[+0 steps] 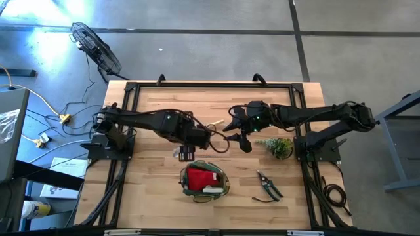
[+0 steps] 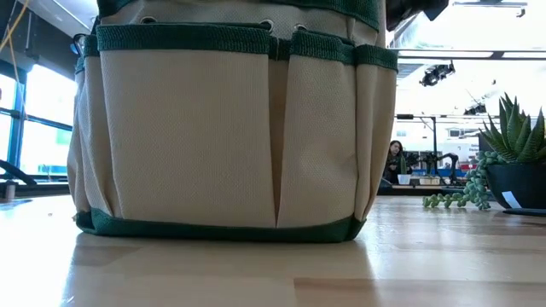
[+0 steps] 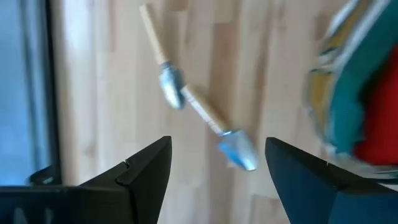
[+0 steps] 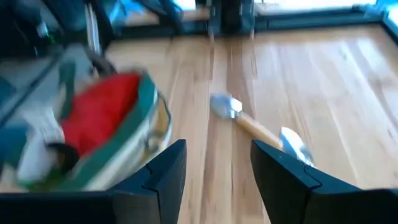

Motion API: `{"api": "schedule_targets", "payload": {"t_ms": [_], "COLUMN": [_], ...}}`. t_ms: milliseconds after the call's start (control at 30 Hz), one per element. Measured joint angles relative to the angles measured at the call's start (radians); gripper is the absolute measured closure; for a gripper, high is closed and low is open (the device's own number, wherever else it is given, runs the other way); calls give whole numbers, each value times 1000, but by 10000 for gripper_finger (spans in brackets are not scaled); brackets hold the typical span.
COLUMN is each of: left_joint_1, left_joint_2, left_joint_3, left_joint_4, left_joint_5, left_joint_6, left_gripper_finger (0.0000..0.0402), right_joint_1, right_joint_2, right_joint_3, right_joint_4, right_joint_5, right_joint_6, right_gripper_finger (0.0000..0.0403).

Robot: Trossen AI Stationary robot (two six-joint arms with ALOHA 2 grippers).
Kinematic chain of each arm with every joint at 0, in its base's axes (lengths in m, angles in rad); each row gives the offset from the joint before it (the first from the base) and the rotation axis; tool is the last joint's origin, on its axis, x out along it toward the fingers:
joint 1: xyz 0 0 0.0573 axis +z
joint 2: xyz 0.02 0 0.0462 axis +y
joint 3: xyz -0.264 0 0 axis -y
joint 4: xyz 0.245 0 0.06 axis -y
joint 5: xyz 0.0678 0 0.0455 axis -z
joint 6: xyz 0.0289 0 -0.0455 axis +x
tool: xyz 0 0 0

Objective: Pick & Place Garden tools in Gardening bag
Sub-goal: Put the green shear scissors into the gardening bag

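Observation:
The gardening bag [image 1: 204, 182], beige with green trim [image 2: 230, 128], stands upright on its base near the table's front edge, with a red fabric bundle [image 1: 200, 177] inside. Two wooden-handled trowels [image 3: 205, 112] [image 4: 252, 124] lie flat on the table, end to end, beyond the bag. My left gripper [image 3: 217, 162] hangs open above the table, tipped steeply down, just left of the bag's far side [image 1: 186, 153]. My right gripper [image 4: 217, 162] stands open at mid-table [image 1: 235, 128], looking across the trowels at the bag. Black pruning shears [image 1: 268, 185] lie flat, right of the bag.
A small leafy plant [image 1: 280, 146] [image 2: 503, 162] sits right of centre, under my right arm. A black frame [image 1: 213, 85] runs round the table's edges. Bare wood lies left of the bag. A person [image 2: 394, 158] shows far off in the room behind.

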Motion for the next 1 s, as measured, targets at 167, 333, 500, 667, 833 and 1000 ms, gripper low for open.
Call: {"api": "schedule_targets", "payload": {"t_ms": [167,333,500,667,833,1000], "left_joint_1": [14,12,12,12,12,12], "left_joint_2": [2,8,8,9,8,8], "left_joint_3": [-10,-79,-172,-244,-256,-256], "left_joint_4": [-23,28,74,162,239,284], "left_joint_5": [-44,-18,15,68,79,57], "left_joint_6": [-22,-70,-135,-161,-112,-48], "left_gripper_finger": [151,151,151,151,151,151], "right_joint_1": [-22,-28,-28,-23,10,52], "right_joint_2": [-17,-18,-17,-16,-16,-16], "right_joint_3": [0,0,0,0,0,0], "right_joint_4": [-187,-242,-254,-373,-513,-612], "right_joint_5": [34,173,232,159,41,-104], "right_joint_6": [-61,-92,-109,12,138,306], "right_gripper_finger": [234,234,234,234,234,234]}}
